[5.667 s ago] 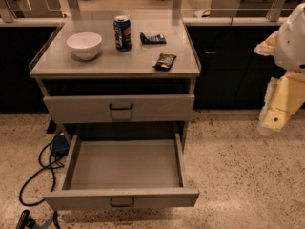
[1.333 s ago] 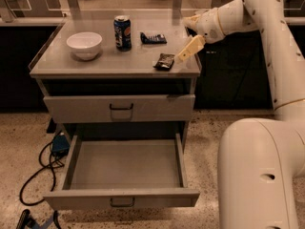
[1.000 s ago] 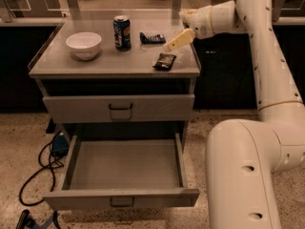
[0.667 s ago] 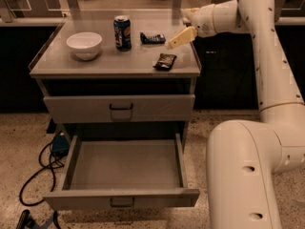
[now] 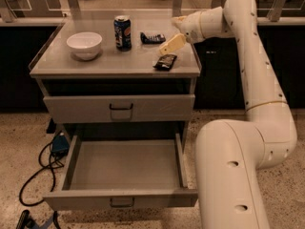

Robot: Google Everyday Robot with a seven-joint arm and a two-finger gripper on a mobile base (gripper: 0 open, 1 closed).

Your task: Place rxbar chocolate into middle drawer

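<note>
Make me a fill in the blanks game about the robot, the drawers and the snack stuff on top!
1. The middle drawer is pulled ____, while the drawer above it is shut.
2. The hand hovers close above the rxbar chocolate, which lies on the cabinet ____.
3. The white ____ sits left of the soda can.
Missing words: open; top; bowl.

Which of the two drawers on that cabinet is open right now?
The lower one, the middle drawer, pulled out with its inside showing; the upper drawer is shut. The gripper hovers over the cabinet top, just above the rxbar chocolate.
</note>
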